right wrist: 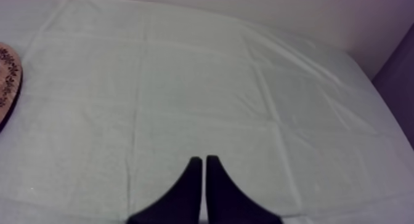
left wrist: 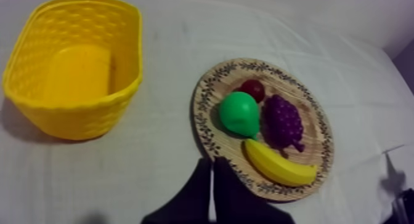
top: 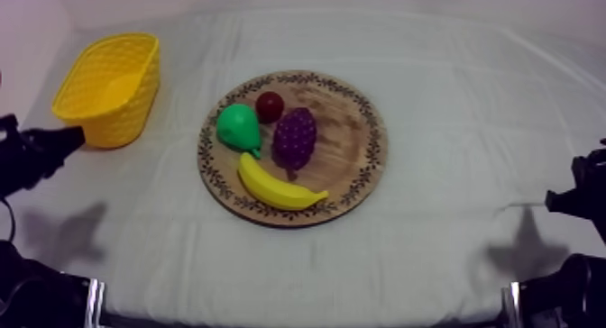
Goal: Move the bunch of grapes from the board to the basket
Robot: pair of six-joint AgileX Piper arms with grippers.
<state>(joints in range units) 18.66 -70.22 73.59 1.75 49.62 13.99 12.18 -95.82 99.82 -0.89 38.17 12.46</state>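
Grapes (top: 295,138): lying near the middle of the board (top: 356,165), not yet lifted. In the top view the pear (top: 237,127) is sitting just beside them at 9 o'clock, the small red fruit (top: 269,105) at 11 and the banana (top: 278,187) at 6 to 7.
Basket (top: 126,115): standing apart from the board at its 10 o'clock, mouth up, nothing showing inside.
Left gripper (left wrist: 211,164): we are holding it high beside the basket, fingers pressed together on nothing.
Right gripper (right wrist: 203,159): we are resting it over bare cloth, likewise clenched and empty.
Step in hand: reaching for the grapes, by our judgement; the left arm is sitting nearer the basket.
Doing it well: we are planning to spread the fingers first, descend from above and close across the bunch's narrow width. The 3 o'clock side is bare; the pear side is looking tight.
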